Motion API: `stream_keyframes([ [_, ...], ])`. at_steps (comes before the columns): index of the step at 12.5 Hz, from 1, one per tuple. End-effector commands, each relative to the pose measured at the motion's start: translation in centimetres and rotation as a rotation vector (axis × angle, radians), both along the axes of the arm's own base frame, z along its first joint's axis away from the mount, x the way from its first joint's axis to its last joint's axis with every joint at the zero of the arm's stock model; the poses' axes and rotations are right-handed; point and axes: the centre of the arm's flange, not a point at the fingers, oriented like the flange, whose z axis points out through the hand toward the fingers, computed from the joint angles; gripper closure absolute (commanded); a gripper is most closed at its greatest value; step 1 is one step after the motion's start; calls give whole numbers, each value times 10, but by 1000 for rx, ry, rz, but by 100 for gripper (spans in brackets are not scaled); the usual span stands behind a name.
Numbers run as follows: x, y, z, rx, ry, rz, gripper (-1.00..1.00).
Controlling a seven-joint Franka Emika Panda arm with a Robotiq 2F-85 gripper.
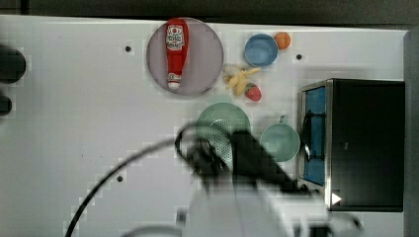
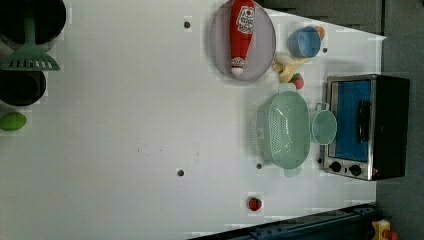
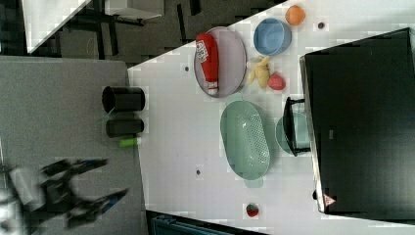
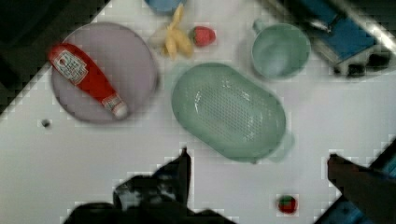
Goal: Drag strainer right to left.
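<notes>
Strainer sits on the worktop just beside the mug, its long axis running along the oven front. The tool hangs above it, fingers wide apart, empty; clear worktop lies toward the left view's left.

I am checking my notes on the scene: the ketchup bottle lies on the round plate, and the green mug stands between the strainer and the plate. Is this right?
Not quite. The ketchup bottle does lie on the round plate, but the green mug stands between the strainer and the toaster oven, not the plate. The top view shows this.
</notes>
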Motion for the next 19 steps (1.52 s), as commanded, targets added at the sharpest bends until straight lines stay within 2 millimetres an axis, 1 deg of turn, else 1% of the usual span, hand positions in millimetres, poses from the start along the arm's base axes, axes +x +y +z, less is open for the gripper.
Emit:
stream_keyframes([
  [1, 39, -8, -160, -15, 232, -145, -100],
  [4, 62, -6, -251, -8, 190, -333, -100],
  [6, 73, -6, -303, 4, 152, -438, -100],
  [7, 77, -5, -326, 10, 137, -479, -100],
  [9, 81, -5, -364, 19, 124, -584, -100],
  [11, 76, -3, -401, 14, 149, -667, -100],
  [13, 70, 1, -433, 12, 163, -659, -100],
  [15, 68, 12, -456, 22, 155, -636, -100],
  [17, 61, 22, -473, 23, 172, -633, -100],
  [19, 58, 31, -478, 23, 176, -645, -100],
])
